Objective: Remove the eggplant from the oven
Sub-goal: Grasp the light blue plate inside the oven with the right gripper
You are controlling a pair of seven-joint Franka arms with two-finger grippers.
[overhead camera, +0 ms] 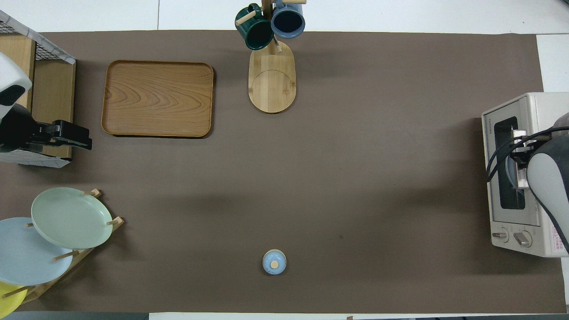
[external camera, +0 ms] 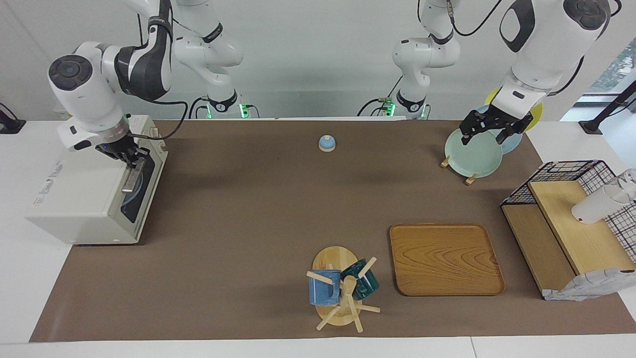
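The cream-white oven stands at the right arm's end of the table with its dark glass door closed. The eggplant is hidden; through the glass only a pale blue plate edge shows. My right gripper is shut, and its tips are at the middle of the oven's metal bar handle. In the overhead view the right forearm covers part of the oven and the handle. My left gripper hangs open and holds nothing beside the plate rack, and that arm waits.
A rack with green, blue and yellow plates stands at the left arm's end. Beside it is a wire and wood shelf. A wooden tray and a mug tree lie farther from the robots. A small blue bell sits mid-table.
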